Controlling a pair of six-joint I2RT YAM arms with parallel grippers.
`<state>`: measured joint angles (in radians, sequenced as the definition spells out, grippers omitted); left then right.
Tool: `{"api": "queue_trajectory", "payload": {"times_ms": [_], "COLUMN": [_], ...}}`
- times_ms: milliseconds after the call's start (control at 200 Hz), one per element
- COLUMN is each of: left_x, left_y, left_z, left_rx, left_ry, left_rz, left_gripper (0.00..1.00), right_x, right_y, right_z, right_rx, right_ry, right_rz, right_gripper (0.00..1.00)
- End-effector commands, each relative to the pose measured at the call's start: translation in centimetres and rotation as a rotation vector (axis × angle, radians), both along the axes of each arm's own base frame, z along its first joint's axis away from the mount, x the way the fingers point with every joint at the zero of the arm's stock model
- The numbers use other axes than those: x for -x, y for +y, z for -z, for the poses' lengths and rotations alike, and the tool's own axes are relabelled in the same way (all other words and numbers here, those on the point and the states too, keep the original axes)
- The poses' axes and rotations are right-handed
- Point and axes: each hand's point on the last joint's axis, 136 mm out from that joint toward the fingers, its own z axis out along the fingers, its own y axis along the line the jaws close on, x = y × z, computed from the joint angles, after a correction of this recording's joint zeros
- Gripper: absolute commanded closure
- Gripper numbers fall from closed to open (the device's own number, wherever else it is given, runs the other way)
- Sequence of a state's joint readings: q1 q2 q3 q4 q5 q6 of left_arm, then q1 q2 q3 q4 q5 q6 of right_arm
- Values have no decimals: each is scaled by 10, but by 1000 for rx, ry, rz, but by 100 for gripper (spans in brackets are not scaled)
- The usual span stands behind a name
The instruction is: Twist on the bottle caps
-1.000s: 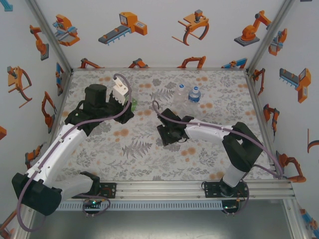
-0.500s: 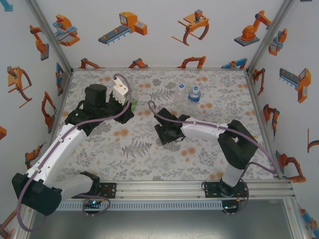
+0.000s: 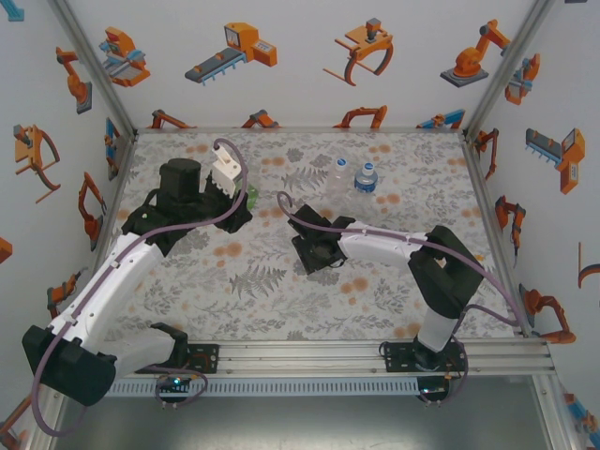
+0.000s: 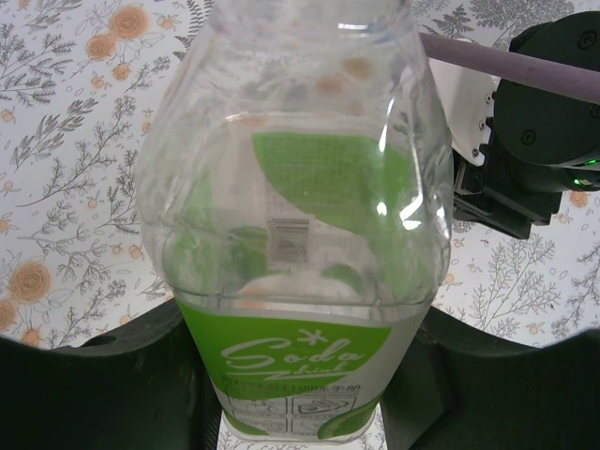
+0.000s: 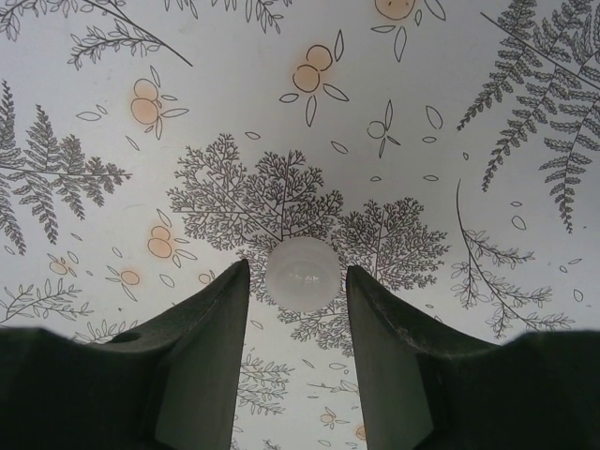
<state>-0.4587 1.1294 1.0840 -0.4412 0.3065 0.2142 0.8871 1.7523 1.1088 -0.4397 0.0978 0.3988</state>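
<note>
The green-tinted bottle, with a green "Soda" label, stands clamped between the dark fingers of my left gripper, which is shut on it. From above, that gripper sits at the table's left with a bit of the green bottle showing beside it. A white round cap lies on the floral cloth between the tips of my right gripper. Its jaws are open, with a narrow gap on each side of the cap. In the top view my right gripper is low over mid-table.
Two clear bottles stand at the back middle: a plain one and one with a blue label. The floral tablecloth is walled in by printed panels and a metal rail along the near edge.
My right gripper has slid a little to the left over the cloth and its jaws have narrowed slightly around the cap. The left arm and its bottle have stayed still.
</note>
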Motion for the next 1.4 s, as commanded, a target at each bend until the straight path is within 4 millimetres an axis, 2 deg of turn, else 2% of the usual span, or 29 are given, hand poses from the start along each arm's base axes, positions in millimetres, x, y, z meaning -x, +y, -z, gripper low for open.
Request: {"api": "queue_trajectory", "payload": {"times_ms": [0,280,791,1021,1242,1392], "left_x": [0,0,0,0,3,12], "left_y": [-4,-4,-4,-4,-7,-13], "left_z": [-2,-2,-2,-2,-3,-6], "left_rx": [20,21,20,21,30,52], "left_ry": [-5,-5,-2,-3,0,-1], "left_rz": [7,8,6,8,25,86], "left_gripper": [95,95,95,95,95,96], "right_x": [0,5,3,4,4,1], "right_y": [2,3,5,5,5,7], "right_z": [-1,6,8,8,1,-21], "right_rx": [24,25,25,22,6,-44], "right_ry": [3,35,40,38,22,-31], "right_rz": [-8,-16,-17,-20,-21,-43], "right_gripper": [56,61,62,68,70,72]}}
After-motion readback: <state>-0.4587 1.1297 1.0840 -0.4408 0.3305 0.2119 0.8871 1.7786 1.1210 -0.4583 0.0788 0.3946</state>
